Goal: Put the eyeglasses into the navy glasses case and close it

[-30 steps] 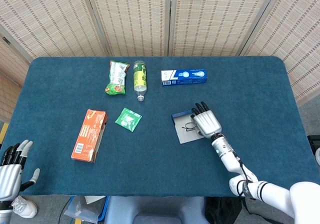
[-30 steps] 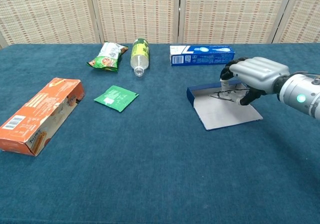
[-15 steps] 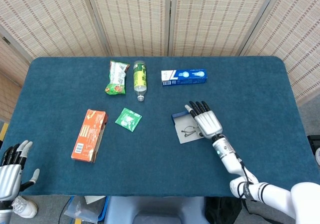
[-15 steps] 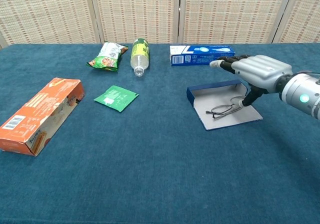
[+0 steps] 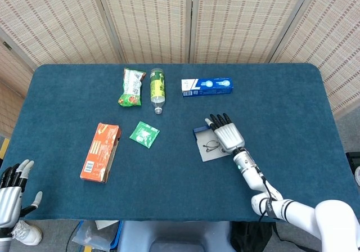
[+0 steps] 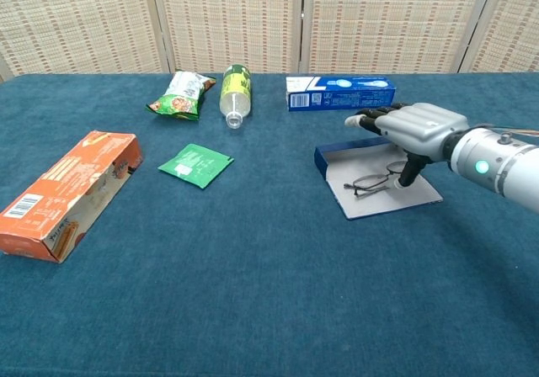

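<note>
Nearest you, your left hand (image 5: pixel 12 191) sits off the table's near left corner, fingers spread apart and holding nothing; only the head view shows it.

On the table (image 6: pixel 253 293), the orange box (image 6: pixel 67 193) lies at the near left, long side running away from you. Just beyond it and a little to the right lies the green sachet (image 6: pixel 195 163), flat on the cloth.

To the right, at about the same depth, the navy case (image 6: pixel 375 180) lies open, its grey lining facing up and its navy wall standing along the far edge. The glasses (image 6: pixel 375 180) rest inside it on the lining, folded, near the middle of the case. Your right hand (image 6: pixel 410 130) hovers over the case's far right part, palm down, fingers stretched out and apart toward the left, gripping nothing. Its thumb (image 6: pixel 410 172) points down and meets the right end of the glasses. The case's lid is not yet closed.

Along the far side, from left to right, you have the snack bag (image 6: pixel 179 94), the bottle (image 6: pixel 235 94) lying on its side with its cap toward you, and the blue box (image 6: pixel 339 92) just behind the case.
</note>
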You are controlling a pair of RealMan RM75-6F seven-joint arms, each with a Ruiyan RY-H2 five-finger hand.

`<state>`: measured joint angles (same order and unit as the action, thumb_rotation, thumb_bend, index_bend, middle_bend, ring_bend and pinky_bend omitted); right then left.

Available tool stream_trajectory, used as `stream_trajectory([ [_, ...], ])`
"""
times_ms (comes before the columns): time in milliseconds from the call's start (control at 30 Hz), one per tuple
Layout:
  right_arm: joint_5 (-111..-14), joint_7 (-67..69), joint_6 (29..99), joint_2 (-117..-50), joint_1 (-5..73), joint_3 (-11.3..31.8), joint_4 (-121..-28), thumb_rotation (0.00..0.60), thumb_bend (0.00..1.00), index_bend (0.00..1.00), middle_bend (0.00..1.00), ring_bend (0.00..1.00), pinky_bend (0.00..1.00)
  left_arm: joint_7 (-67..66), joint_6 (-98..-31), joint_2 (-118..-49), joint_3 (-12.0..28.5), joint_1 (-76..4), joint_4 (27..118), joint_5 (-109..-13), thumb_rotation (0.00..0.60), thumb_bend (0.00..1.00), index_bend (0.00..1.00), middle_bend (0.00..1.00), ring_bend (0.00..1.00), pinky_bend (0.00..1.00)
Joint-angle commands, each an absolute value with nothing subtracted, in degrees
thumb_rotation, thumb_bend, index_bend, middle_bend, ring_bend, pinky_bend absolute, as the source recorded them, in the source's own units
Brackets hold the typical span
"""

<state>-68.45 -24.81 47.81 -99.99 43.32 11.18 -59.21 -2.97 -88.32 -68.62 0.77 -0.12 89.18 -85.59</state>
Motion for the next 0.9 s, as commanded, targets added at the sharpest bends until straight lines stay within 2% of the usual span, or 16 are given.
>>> stream_trajectory([
  [33, -67.67, -25.1, 46.89, -101.9, 45.06, 12.12, -56.5, 0.6, 0.24, 0.0, 0.0, 0.0, 0.0, -2.74, -88.53, -68.61, 0.76, 0.13, 89.06, -85.39, 0.6, 0.36, 0.0, 0.0, 0.0, 0.0],
  [567, -67.69, -20.77, 43.3, -107.02, 51.15, 14.33, -45.7, 0.6, 0.23, 0.0, 0.0, 0.0, 0.0, -2.61, -89.09, -68.2, 0.91, 0.92, 88.98, -84.83, 0.6, 0.36, 0.0, 0.0, 0.0, 0.0],
  [900, -70.32, -19.2, 45.97, -102.52, 48.0, 11.06, -51.59, 0.6, 0.23, 0.0, 0.0, 0.0, 0.0, -2.76, -88.37, -68.7, 0.91, 0.65, 88.62, -84.84, 0.6, 0.36, 0.0, 0.0, 0.0, 0.0],
])
